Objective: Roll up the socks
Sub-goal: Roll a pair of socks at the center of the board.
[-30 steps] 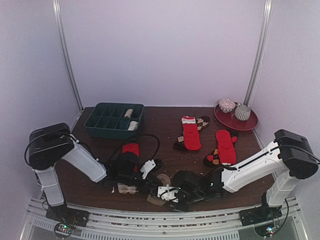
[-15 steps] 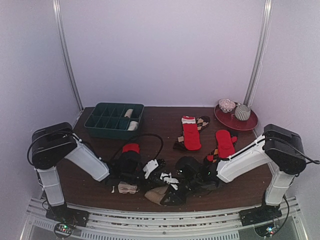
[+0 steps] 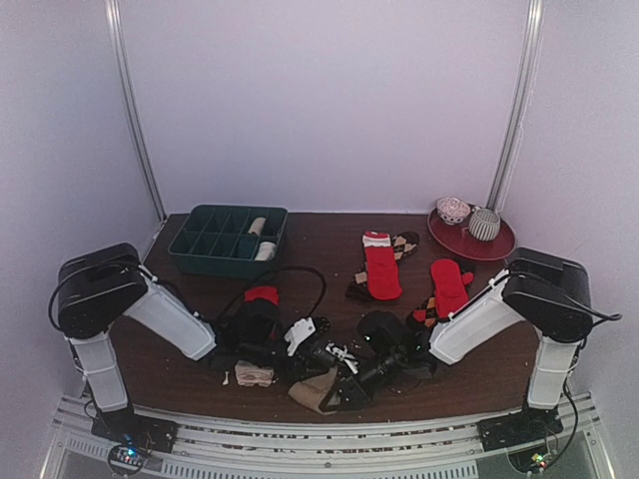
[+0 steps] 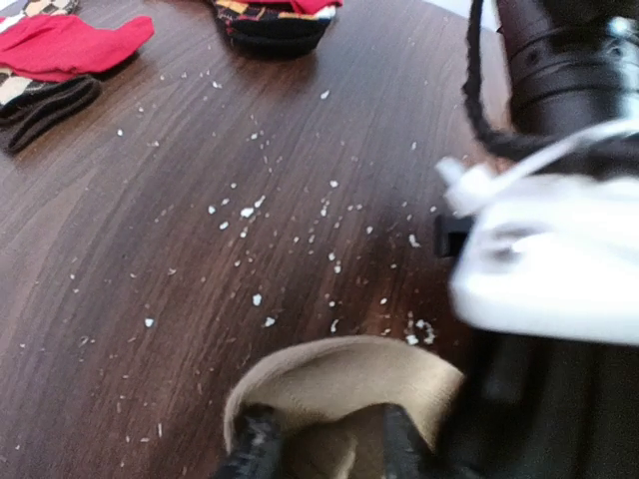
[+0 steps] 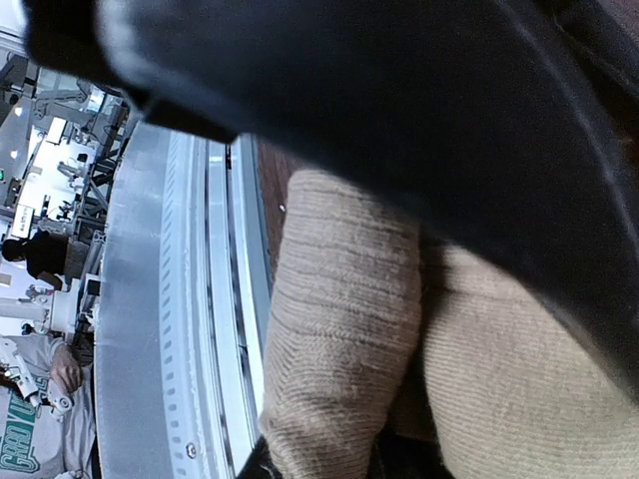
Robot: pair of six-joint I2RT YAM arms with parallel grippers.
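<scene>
A tan sock (image 3: 318, 389) lies bunched near the table's front edge, between both grippers. In the left wrist view its cuff (image 4: 344, 379) gapes, and my left gripper (image 4: 324, 444) has both fingers inside the opening, spread apart. My right gripper (image 5: 319, 464) is shut on a ribbed fold of the tan sock (image 5: 339, 339). In the top view the left gripper (image 3: 315, 349) and right gripper (image 3: 346, 382) nearly touch. A small tan roll (image 3: 253, 375) sits to the left. Red socks (image 3: 381, 269) (image 3: 449, 289) lie on patterned ones further back, and another red sock (image 3: 262, 295) is by the left arm.
A dark green compartment tray (image 3: 228, 239) with rolled socks stands at the back left. A red plate (image 3: 471, 242) with two bowls is at the back right. White crumbs (image 4: 250, 212) dot the wood. The metal front rail (image 5: 200, 299) runs right beside the tan sock.
My left fingers have spread wider inside the sock cuff. The right arm has drawn in toward the left, and the tan sock now bulges up between the grippers.
</scene>
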